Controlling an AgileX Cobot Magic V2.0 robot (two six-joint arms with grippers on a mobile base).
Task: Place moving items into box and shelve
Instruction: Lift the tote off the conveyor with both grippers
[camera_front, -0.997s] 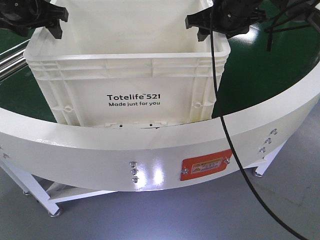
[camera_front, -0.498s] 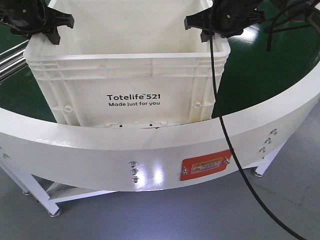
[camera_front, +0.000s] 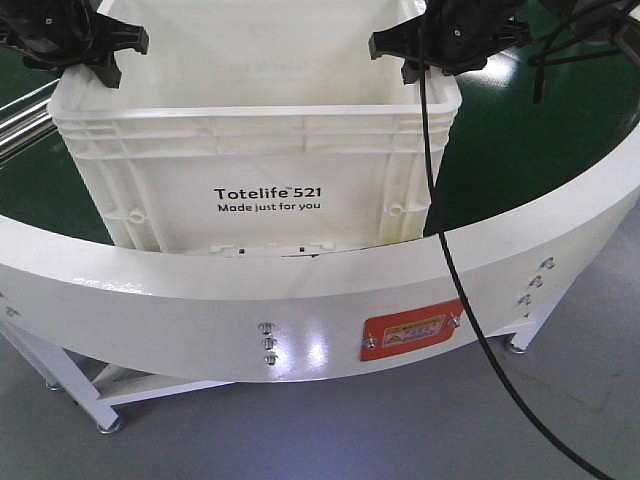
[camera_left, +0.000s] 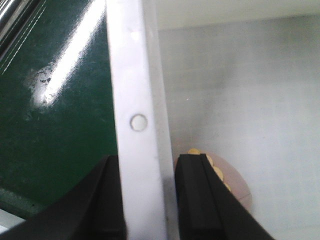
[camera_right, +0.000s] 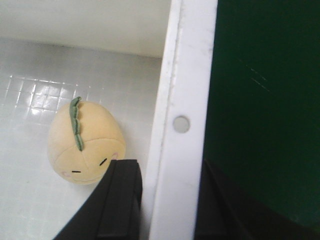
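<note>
Right wrist view: a yellow plush toy (camera_right: 85, 145) with a green leaf lies on the floor of the white box (camera_front: 250, 150), near its right wall. A pinkish toy (camera_left: 235, 186), partly hidden, lies by the left wall. The left gripper (camera_left: 147, 167) and the right gripper (camera_right: 171, 172) each clamp a side rim of the box, which stands on the green surface (camera_front: 520, 150).

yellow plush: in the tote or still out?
In. Right wrist view shows the yellow plush lying on the tote's gridded floor, close to its side wall.
</note>
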